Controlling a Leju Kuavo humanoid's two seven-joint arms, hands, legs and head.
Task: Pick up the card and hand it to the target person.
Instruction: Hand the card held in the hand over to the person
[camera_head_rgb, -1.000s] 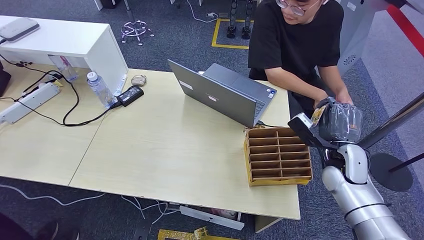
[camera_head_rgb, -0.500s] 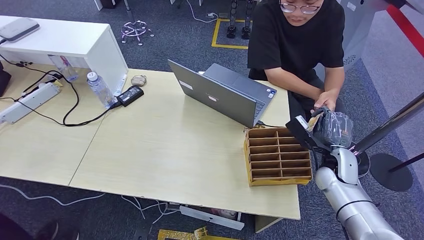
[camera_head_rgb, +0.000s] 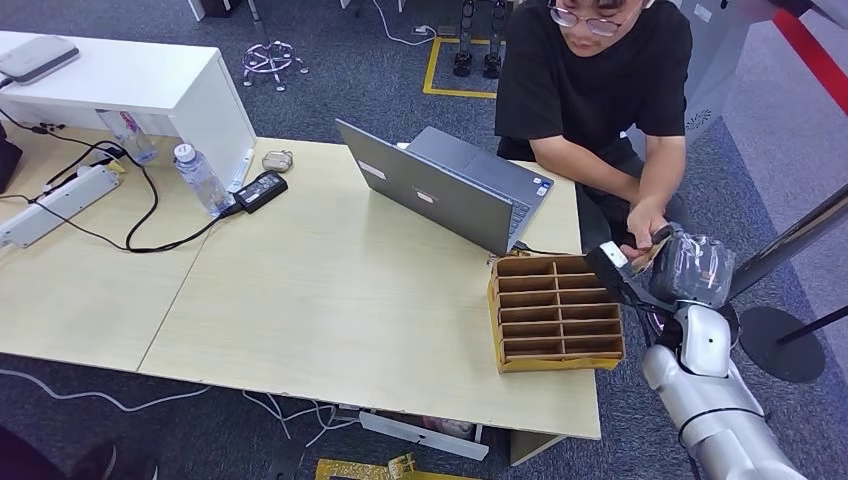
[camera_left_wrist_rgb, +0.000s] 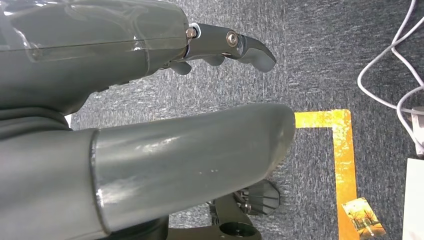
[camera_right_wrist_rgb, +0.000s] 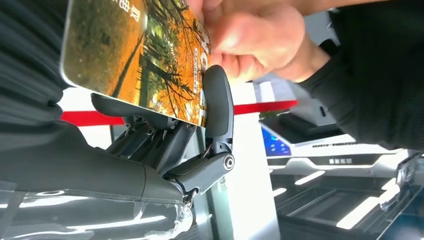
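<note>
The card (camera_right_wrist_rgb: 135, 55), printed with orange autumn trees, is held between the thumb and dark fingers (camera_right_wrist_rgb: 217, 105) of my right hand (camera_head_rgb: 690, 268). In the head view the card (camera_head_rgb: 655, 250) shows as a small sliver at that hand, just off the table's right end. The seated person in a black shirt (camera_head_rgb: 600, 70) reaches down, and the person's hand (camera_head_rgb: 645, 218) pinches the card's far edge (camera_right_wrist_rgb: 250, 40). My left hand (camera_left_wrist_rgb: 150, 100) hangs over grey carpet with thumb and fingers apart, holding nothing.
A cardboard slotted organiser (camera_head_rgb: 555, 310) sits on the wooden table (camera_head_rgb: 330, 300) beside my right arm, behind it an open laptop (camera_head_rgb: 450, 185). A dark pole on a round base (camera_head_rgb: 790, 245) stands to the right. Another card (camera_left_wrist_rgb: 364, 222) lies on the floor by yellow tape.
My right hand sank slightly and shifted right with the card. The person's hand came down from behind my hand and now pinches the card.
</note>
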